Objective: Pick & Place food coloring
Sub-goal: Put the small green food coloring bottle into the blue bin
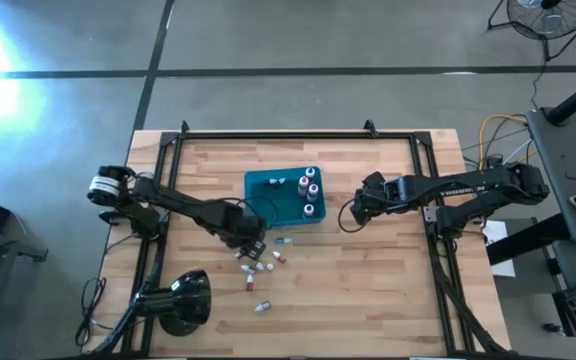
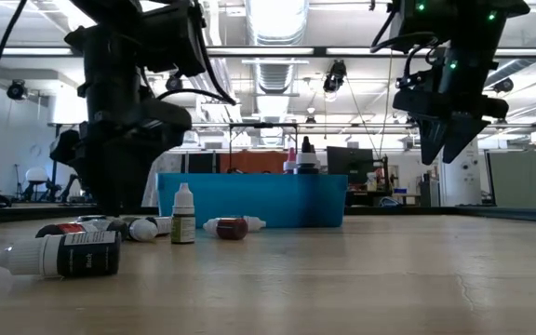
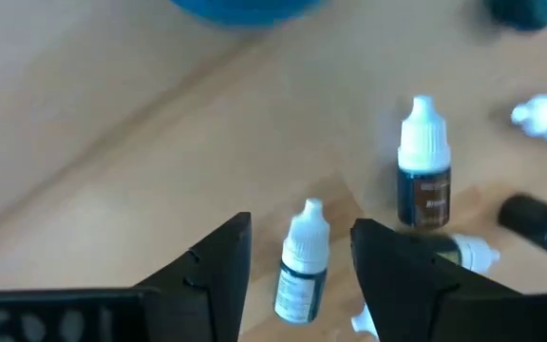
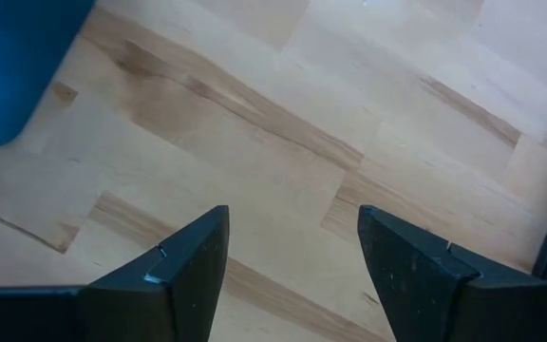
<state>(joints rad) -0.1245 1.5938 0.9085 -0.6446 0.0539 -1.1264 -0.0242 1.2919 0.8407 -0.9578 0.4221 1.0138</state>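
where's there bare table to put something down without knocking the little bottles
Bare wood lies right of the teal bin, under and beyond the right claw, and along the front right of the table. The back strip behind the bin is also free. It is crowded just in front of the bin, where the left claw hangs over the scattered bottles.

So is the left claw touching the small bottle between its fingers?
Apart. Left wrist view shows the open left claw straddling the small bottle, bare wood visible either side.

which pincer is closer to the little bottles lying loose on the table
Left. The left pincer is down among the loose bottles, open, with one bottle between its fingers. The right pincer is open over bare wood past the far side of the teal bin.
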